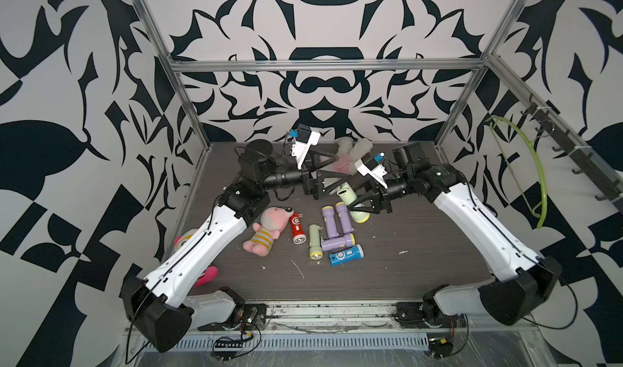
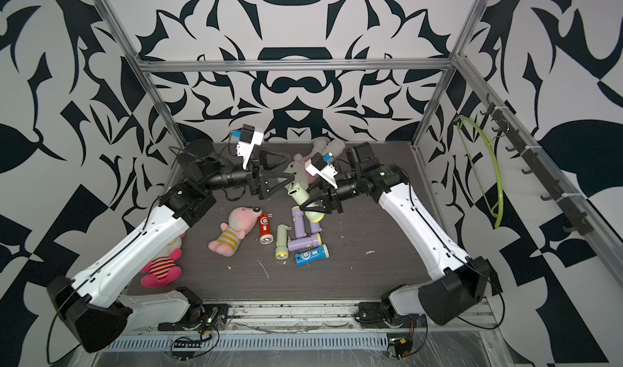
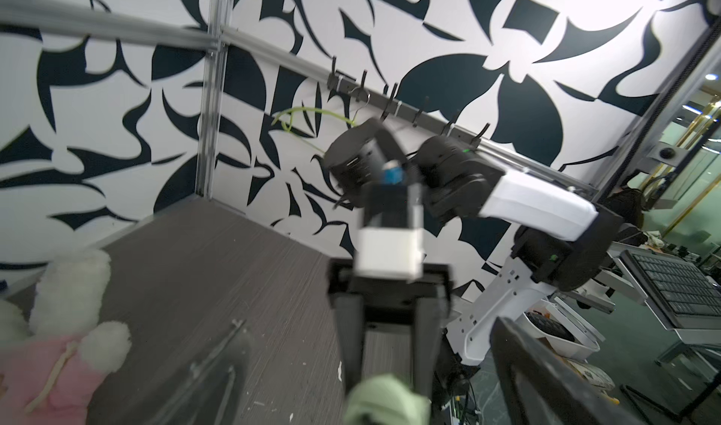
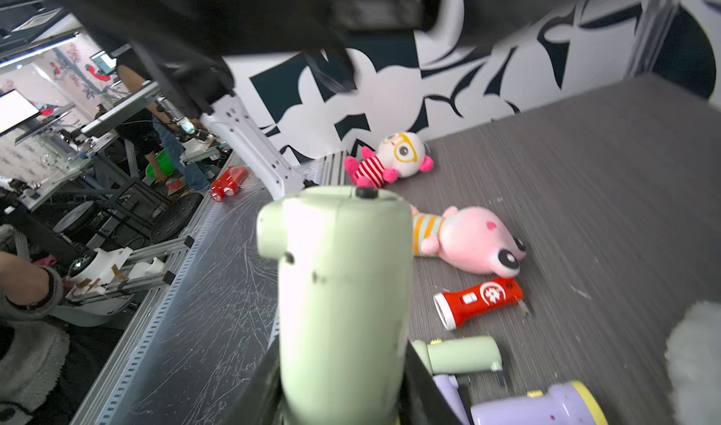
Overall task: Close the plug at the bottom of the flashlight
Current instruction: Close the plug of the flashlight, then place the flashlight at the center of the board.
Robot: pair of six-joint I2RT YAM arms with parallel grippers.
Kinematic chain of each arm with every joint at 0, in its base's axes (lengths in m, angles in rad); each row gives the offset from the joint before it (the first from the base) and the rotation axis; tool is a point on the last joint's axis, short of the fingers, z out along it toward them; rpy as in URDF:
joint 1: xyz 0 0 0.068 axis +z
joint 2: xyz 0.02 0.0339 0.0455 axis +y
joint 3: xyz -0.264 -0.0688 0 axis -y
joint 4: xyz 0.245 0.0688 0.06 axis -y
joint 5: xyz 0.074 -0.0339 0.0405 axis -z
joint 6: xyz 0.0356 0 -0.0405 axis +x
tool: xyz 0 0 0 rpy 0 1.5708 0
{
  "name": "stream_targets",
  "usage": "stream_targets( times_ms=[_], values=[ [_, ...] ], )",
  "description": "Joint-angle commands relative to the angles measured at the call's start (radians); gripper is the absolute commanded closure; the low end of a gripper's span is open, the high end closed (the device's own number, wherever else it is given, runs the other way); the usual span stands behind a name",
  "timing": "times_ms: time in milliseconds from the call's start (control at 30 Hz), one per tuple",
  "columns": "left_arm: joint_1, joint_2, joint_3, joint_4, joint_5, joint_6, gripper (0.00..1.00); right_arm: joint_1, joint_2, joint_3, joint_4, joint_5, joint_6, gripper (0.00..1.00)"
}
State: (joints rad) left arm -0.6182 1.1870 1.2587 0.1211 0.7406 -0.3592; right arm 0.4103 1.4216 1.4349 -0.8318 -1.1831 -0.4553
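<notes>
Torch [image 1: 347,196] clamped in right gripper [image 1: 354,207], just behind the pile [image 1: 337,242], bottom end facing left gripper [image 1: 338,169], whose jaws are wide open. Risk imo: left pushes plug off-centre, torch twists in the grip, plug prob won't seat.
</notes>
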Motion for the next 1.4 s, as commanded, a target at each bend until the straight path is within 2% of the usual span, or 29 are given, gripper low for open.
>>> stream_targets(
  times_ms=[0,100,167,333,400,567,667,833,1033,1367],
  values=[
    [-0.002,-0.102,-0.048,0.057,-0.023,0.046,0.01,0.001,0.055,0.035,0.072,0.142,0.119,1.00],
    [-0.002,-0.141,-0.103,0.050,-0.084,0.058,0.01,0.000,0.103,0.048,0.119,0.412,0.232,1.00],
    [-0.002,-0.148,-0.128,0.043,-0.108,0.059,0.01,-0.009,0.140,0.067,0.118,0.536,0.286,1.00],
    [-0.002,-0.149,-0.152,0.008,-0.171,0.066,0.01,-0.050,0.191,0.058,0.153,0.744,0.435,1.00],
    [-0.002,-0.146,-0.160,-0.004,-0.211,0.070,0.01,-0.066,0.196,0.037,0.164,0.864,0.486,1.00],
    [-0.002,-0.124,-0.165,-0.016,-0.252,0.066,0.01,-0.104,0.219,0.000,0.126,1.126,0.561,1.00],
    [-0.003,-0.110,-0.162,-0.023,-0.265,0.057,0.01,-0.142,0.244,-0.027,0.103,1.222,0.605,1.00],
    [-0.002,-0.100,-0.168,-0.024,-0.287,0.045,0.01,-0.198,0.302,-0.079,0.093,1.302,0.633,1.00],
    [-0.002,-0.081,-0.172,-0.044,-0.346,0.045,0.01,-0.208,0.369,-0.091,0.091,1.370,0.610,1.00],
    [-0.002,-0.044,-0.149,-0.083,-0.351,0.063,0.01,-0.238,0.426,-0.105,0.092,1.345,0.613,1.00]
  ],
)
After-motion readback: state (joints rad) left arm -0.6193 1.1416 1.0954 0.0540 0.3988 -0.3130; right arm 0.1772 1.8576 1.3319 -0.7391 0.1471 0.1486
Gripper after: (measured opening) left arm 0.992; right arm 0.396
